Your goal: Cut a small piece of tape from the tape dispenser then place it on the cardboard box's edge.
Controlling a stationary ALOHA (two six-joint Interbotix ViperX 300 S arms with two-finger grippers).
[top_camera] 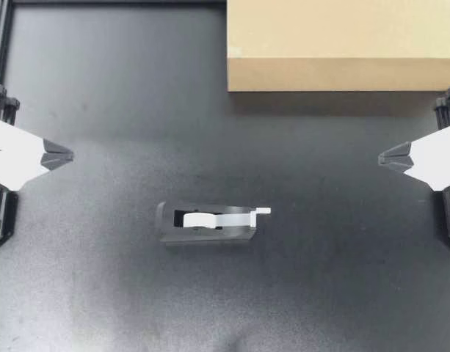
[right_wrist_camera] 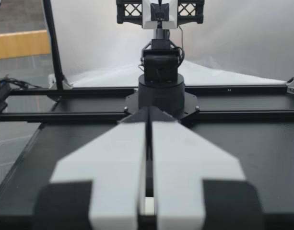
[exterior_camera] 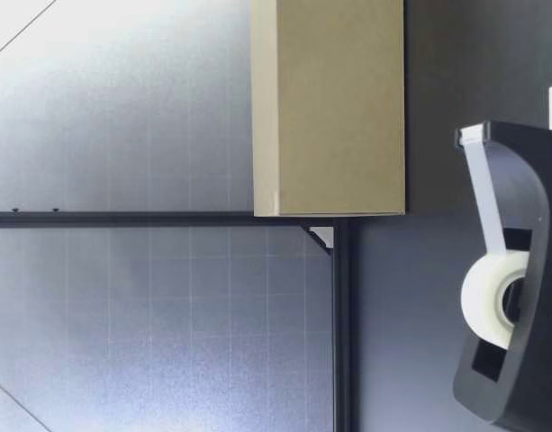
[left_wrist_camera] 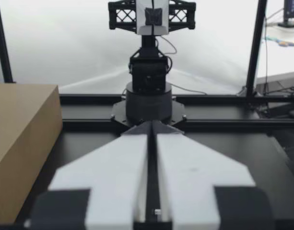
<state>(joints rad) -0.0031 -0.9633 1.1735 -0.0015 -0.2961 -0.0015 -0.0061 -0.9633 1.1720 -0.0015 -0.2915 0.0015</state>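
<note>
A black tape dispenser (top_camera: 208, 223) is seen mid-desk, its white tape (top_camera: 236, 218) drawn to the cutter end; the closed cardboard box (top_camera: 342, 44) is set at the far edge.

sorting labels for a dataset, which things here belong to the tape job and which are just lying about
For the job:
tape dispenser
loose tape end
cardboard box
left end effector, shut, holding nothing
right end effector, shut, holding nothing

Not part of it, only fixtures:
table
black frame bar
</note>
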